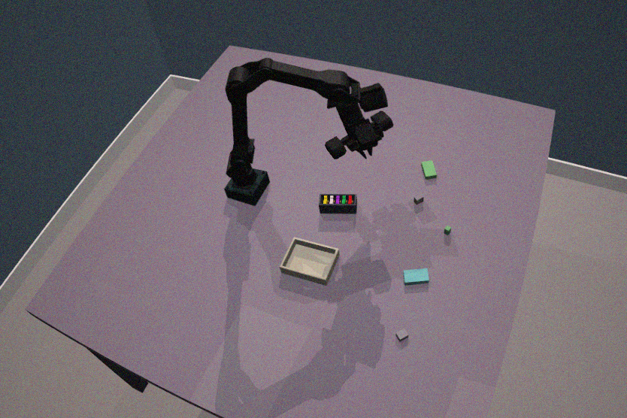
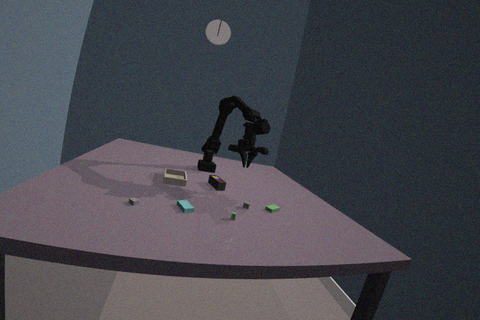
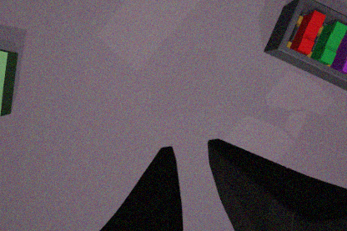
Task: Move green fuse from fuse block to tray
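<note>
Bent over in an arch from the base [image 1: 246, 187]: upright lower link, elbow high, forearm [image 1: 303, 75] running out level, wrist dropped steeply so the gripper [image 1: 367, 152] points down at the mat [image 1: 156, 208]. Hanging well above the surface, touching nothing. Fingers drawn nearly together (a slim strip of mat visible between the 2 dark tips in the wrist view), nothing pinched between them.

Below and toward the base side of the gripper, the fuse block [image 1: 337, 203], a dark box with 5 fuses in a row. Green fuse [image 1: 343, 199] seated in the block, 2nd from the red end, between the red fuse [image 1: 349, 199] and the purple fuse [image 1: 337, 199]; in the wrist view, off to the right edge, well apart from the fingertips. Tray [image 1: 310, 260] farther out past the block, beige, open-topped, away from the gripper.

On the opposite side of the gripper from the block, a flat green slab [image 1: 428, 168]. Near it, a small grey cube [image 1: 418, 199], at the upper left in the wrist view. Farther off: a small green cube [image 1: 447, 229], a cyan slab [image 1: 416, 275], another grey cube [image 1: 401, 334].
</note>
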{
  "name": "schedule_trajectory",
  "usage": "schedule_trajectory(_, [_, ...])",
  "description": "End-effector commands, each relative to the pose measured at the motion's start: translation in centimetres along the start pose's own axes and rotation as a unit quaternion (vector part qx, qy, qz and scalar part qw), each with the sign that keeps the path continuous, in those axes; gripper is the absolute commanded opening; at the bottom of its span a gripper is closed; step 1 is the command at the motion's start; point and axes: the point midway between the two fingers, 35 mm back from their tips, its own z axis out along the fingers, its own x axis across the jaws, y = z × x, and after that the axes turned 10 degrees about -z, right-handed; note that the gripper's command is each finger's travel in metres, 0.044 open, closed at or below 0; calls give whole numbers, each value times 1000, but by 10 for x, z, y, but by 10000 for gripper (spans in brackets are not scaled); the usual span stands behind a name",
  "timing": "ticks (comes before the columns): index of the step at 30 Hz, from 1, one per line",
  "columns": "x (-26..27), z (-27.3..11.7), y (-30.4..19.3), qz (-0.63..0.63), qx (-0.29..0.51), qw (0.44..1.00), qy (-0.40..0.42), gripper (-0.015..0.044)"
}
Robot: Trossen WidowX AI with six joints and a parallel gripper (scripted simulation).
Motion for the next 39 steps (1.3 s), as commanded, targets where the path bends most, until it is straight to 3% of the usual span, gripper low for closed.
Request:
schedule_trajectory(1, [-62,31,18,149,56,985,-63,63])
schedule_trajectory(5, [-104,45,24,251,90,958,-101,63])
schedule_trajectory(39, [-112,65,12,253,91,958,-102,63])
